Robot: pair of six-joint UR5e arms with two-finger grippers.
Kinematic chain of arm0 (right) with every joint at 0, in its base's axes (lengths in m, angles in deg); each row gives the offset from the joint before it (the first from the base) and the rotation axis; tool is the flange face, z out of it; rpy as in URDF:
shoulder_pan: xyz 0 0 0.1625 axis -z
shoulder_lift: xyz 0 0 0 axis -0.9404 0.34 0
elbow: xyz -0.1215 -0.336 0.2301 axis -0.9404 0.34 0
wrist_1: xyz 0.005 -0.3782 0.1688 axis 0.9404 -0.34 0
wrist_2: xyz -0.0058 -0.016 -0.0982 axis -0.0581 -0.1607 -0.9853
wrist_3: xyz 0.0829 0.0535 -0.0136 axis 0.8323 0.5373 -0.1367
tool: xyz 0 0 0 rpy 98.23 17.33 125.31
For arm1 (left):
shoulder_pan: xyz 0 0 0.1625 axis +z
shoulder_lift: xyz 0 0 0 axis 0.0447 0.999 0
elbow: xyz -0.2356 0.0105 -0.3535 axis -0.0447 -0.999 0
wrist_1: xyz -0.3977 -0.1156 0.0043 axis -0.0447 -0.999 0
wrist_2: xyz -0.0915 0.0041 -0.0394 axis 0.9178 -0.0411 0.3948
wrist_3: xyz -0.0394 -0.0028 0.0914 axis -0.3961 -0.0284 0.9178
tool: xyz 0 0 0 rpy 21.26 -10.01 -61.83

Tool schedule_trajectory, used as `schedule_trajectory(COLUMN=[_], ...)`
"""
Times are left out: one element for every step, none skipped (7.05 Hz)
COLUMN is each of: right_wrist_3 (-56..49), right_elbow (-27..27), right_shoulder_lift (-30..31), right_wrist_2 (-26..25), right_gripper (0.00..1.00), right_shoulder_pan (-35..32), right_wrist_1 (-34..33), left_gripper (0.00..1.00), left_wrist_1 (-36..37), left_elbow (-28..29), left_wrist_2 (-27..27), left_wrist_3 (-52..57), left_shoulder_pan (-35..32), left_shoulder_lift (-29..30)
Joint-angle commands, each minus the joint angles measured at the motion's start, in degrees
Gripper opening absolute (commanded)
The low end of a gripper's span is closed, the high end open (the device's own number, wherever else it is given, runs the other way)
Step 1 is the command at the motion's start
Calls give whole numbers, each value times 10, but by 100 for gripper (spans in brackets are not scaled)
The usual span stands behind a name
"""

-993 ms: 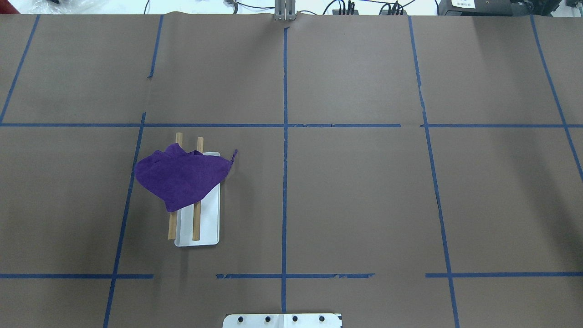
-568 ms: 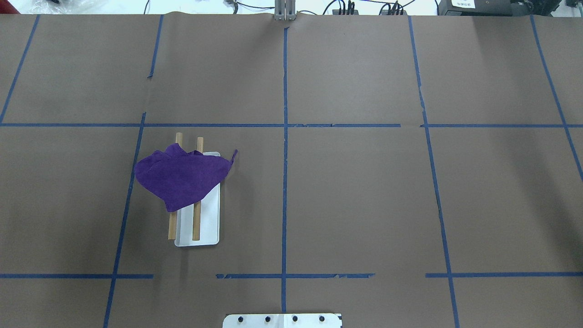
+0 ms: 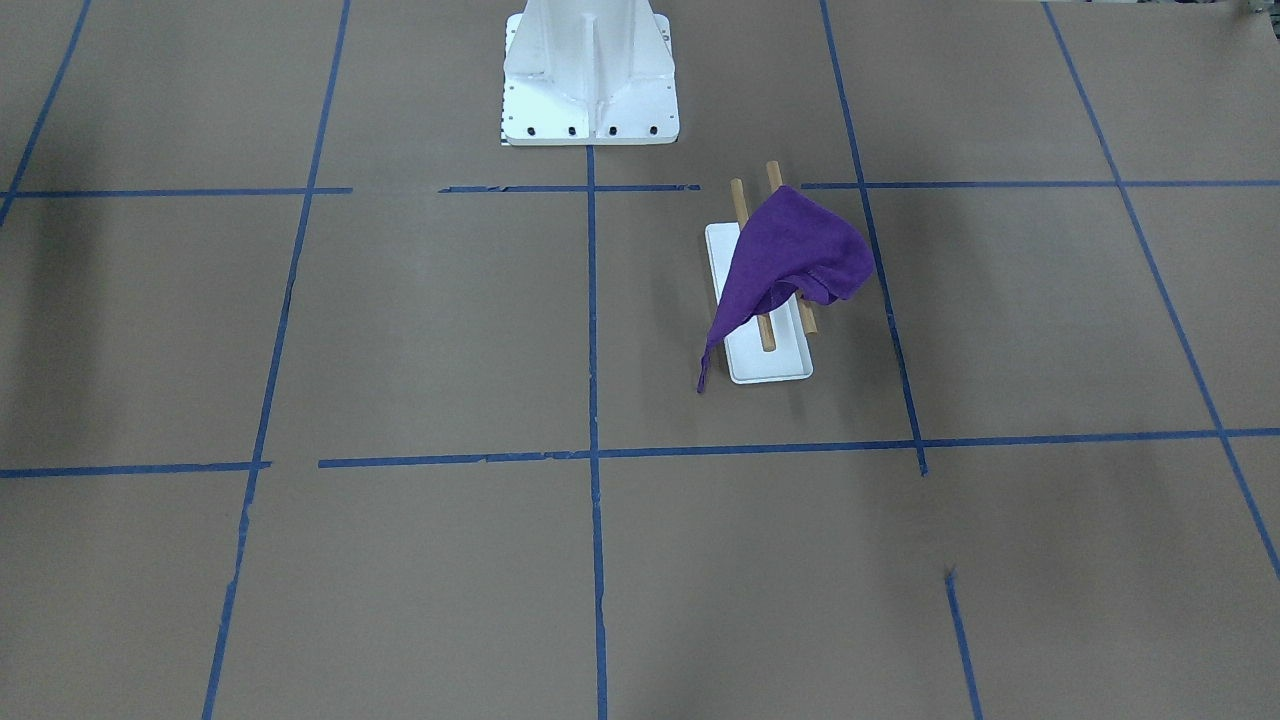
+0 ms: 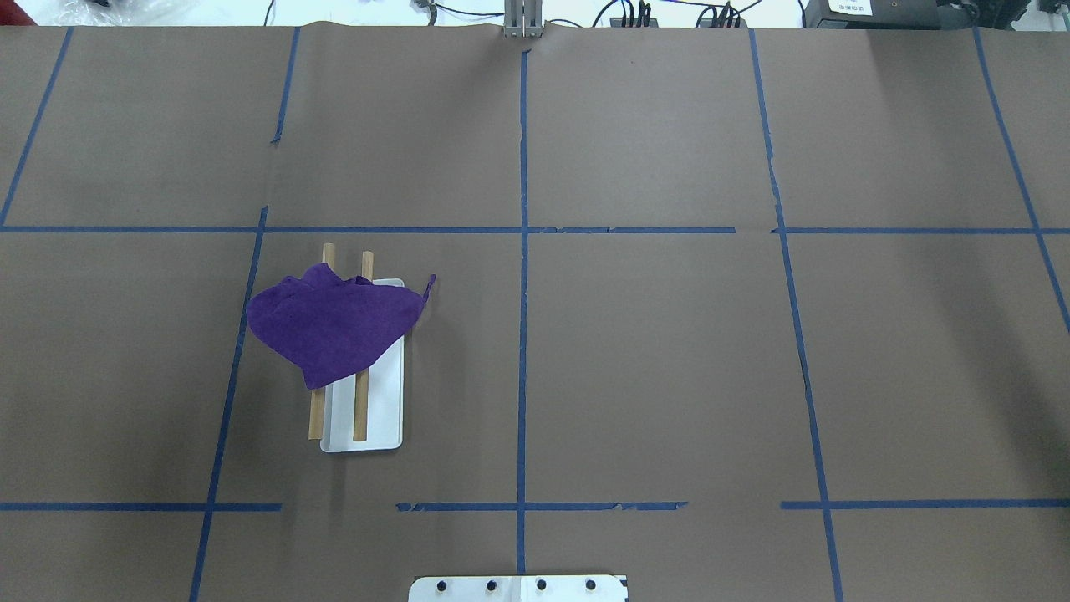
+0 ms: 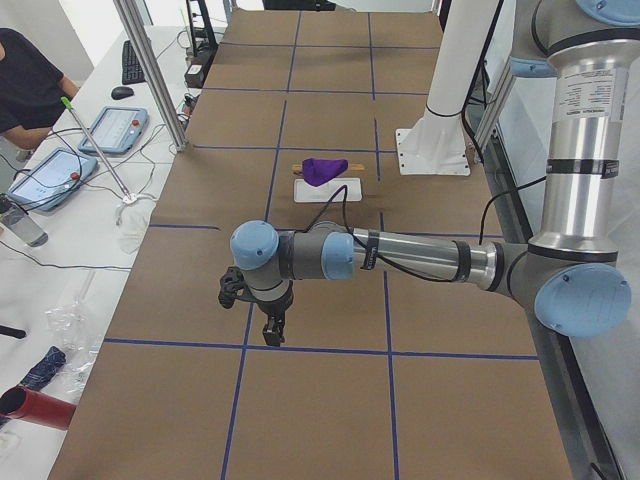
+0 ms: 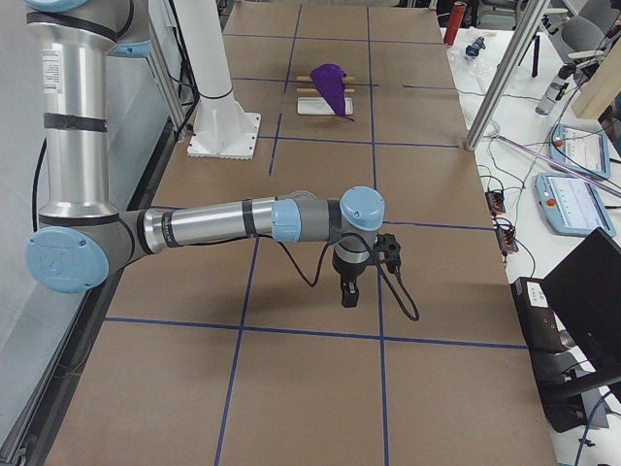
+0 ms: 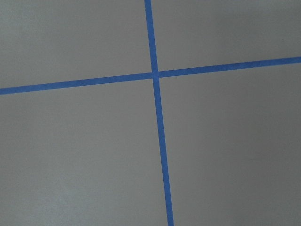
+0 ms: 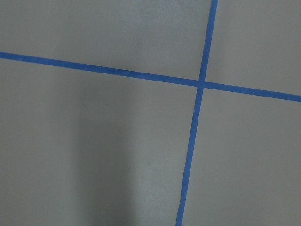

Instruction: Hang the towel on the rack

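The purple towel (image 4: 330,330) lies draped over the rack (image 4: 361,410), two wooden rods above a white tray base (image 4: 386,418), on the table's left half. It covers the rods' far part, and one corner hangs down to the table (image 3: 705,375). It also shows in the exterior left view (image 5: 322,168) and the exterior right view (image 6: 330,83). My left gripper (image 5: 272,328) points down over bare table, far from the rack. My right gripper (image 6: 347,296) points down over bare table at the other end. I cannot tell whether either is open or shut.
Brown paper with a blue tape grid covers the table (image 4: 669,334). The robot's white pedestal (image 3: 590,80) stands at the near middle edge. A person and tablets sit beside the table (image 5: 50,150). Both wrist views show only paper and tape.
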Motion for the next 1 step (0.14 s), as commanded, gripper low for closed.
schedule_trajectory(right_wrist_3=[0], right_elbow=[0], right_shoulder_lift=[1], right_wrist_2=[-1], right_gripper=[100], right_shoulder_pan=[0], right_wrist_1=[0], left_gripper=[100], left_wrist_1=[5], left_elbow=[-30], left_wrist_2=[0], left_wrist_3=[0], left_shoulder_pan=[-2], left_shoulder_lift=[-28])
